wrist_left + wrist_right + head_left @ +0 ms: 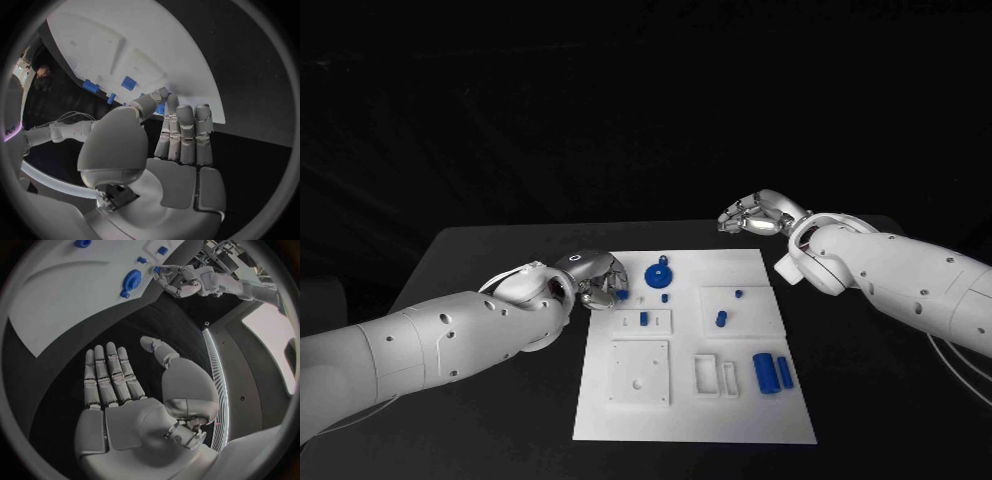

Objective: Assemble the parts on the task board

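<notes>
The white task board (689, 400) lies in the middle of the black table. My left hand (596, 276) hovers at the board's far left edge. Its thumb and a finger pinch a small blue part (162, 108), which also shows at its fingertips as the small blue part (156, 269). Beside that hand, a round blue disc part (661, 272) stands on the board. Two blue cylinders (766, 372) lie side by side at the board's right. My right hand (759, 214) hangs over the table beyond the board's far right corner, fingers partly bent and close together, holding nothing.
Small blue pieces (721, 318) sit in white blocks near the board's middle. White raised plates (640, 374) and a frame (714, 375) occupy the board's near half. Black table (488, 260) surrounds the board on all sides.
</notes>
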Controlling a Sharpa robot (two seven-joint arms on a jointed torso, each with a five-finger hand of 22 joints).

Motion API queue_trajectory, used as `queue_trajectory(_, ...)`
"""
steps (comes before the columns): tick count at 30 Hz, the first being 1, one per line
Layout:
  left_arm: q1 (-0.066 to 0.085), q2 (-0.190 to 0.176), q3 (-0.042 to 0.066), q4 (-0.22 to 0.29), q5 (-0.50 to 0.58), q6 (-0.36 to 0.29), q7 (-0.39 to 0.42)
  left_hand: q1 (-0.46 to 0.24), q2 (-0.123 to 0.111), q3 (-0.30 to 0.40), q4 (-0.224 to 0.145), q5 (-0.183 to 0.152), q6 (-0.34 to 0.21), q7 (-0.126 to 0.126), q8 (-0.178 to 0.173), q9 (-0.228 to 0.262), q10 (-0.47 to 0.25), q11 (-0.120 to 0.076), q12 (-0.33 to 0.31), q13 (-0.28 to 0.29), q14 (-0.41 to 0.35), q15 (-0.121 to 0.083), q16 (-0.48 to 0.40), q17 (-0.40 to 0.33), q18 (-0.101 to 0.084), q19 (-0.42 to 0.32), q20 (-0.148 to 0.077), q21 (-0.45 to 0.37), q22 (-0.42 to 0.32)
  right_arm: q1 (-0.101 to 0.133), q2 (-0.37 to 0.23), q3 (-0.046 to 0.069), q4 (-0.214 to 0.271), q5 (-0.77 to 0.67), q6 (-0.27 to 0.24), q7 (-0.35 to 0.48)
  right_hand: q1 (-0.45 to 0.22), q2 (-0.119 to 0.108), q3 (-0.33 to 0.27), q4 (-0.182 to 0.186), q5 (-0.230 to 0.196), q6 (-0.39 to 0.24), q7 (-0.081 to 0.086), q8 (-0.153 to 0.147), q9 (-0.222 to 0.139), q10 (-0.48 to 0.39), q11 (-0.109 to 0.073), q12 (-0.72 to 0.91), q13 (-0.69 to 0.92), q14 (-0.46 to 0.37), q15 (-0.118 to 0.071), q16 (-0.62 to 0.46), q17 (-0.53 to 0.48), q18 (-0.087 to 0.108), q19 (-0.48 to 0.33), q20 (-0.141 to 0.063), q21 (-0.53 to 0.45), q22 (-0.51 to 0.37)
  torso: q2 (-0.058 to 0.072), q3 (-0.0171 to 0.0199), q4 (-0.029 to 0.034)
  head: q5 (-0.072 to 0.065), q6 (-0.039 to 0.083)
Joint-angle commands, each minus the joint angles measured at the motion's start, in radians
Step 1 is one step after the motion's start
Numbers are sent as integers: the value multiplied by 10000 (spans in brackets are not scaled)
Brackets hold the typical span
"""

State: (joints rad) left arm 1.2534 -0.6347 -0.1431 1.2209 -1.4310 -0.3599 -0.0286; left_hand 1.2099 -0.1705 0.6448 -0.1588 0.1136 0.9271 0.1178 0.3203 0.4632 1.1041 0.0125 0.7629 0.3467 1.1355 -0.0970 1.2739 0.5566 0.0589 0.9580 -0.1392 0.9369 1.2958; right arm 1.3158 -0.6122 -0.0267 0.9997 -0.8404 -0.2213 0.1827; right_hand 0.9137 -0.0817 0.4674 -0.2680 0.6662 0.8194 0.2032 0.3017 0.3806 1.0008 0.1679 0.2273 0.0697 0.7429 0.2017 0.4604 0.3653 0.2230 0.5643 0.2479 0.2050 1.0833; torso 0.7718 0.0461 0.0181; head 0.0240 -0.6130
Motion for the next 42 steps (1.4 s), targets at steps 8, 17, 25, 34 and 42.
queue_trajectory(8, 92, -204, 217, 544, 208, -140, 123, -49, 4, 0, 53, 59, -13, 45, -37, -20, -84, 3, 2, 7, 41, 2, -75, 9, 110, 56, -546, -69, 10, -1, -220, 3, 759, 197, 415, -675, 110, -31, -51, -159, -257, 4, -42, 107, -15, 353, -98, 125, 62, 310, -153, 393, 28, 110, 339, 4, 59, 104, -10, 6, 10, -8, 115)
queue_trajectory(17, 329, -545, 313, 1499, 317, -102, -2, -38, -3, 2, 52, 63, -9, 44, -39, -22, -85, 2, 5, 9, 44, 1, -77, 10, 113, 59, -547, -70, 11, 2, -391, 2, 1948, 487, 1093, -2181, 146, -137, -262, -178, -1700, 335, -246, 322, 80, 1999, -934, 1448, 1118, 2069, -1114, 1922, 1093, 388, 2495, -428, 1002, 365, -15, -1, 4, 21, 185)
queue_trajectory(25, 539, -685, 332, 1981, 332, -116, -55, -18, -8, 7, 50, 67, -6, 43, -42, -25, -85, 0, 9, 11, 48, 0, -79, 12, 117, 63, -547, -71, 12, 3, -228, -5, 2557, 1534, 1206, -3757, 195, -259, -273, -173, -1856, 533, -742, 391, 258, 2887, -1472, 4768, 3982, 3826, -2408, 4087, 3323, 378, 5091, -1614, 2735, 1061, -8, -9, 25, 40, 258)
queue_trajectory(34, 633, -726, 350, 2217, 332, -134, -81, 2, -7, 14, 51, 70, 2, 41, -43, -28, -82, -2, 14, 14, 55, -2, -81, 14, 121, 69, -548, -72, 13, 3, -74, -125, 2970, 2558, 1034, -4744, -71, -358, 50, -1, -2030, 524, -734, 244, 367, 2117, -1515, 8078, 6934, 4265, -2890, 5650, 5396, 388, 6037, -2267, 4212, 2107, -3, -7, 6, 82, 283)
queue_trajectory(42, 639, -732, 359, 2308, 332, -148, -91, 32, 14, 24, 64, 72, 24, 36, -40, -31, -69, -6, 28, 19, 73, -6, -81, 19, 126, 83, -547, -73, 16, 4, -11, -231, 3258, 3138, 932, -4887, -260, -529, 162, 130, -2065, 502, -709, 184, 440, 1938, -1502, 8624, 7529, 4304, -2887, 5883, 5952, 388, 6086, -2390, 4610, 2411, 0, -2, -5, 78, 294)
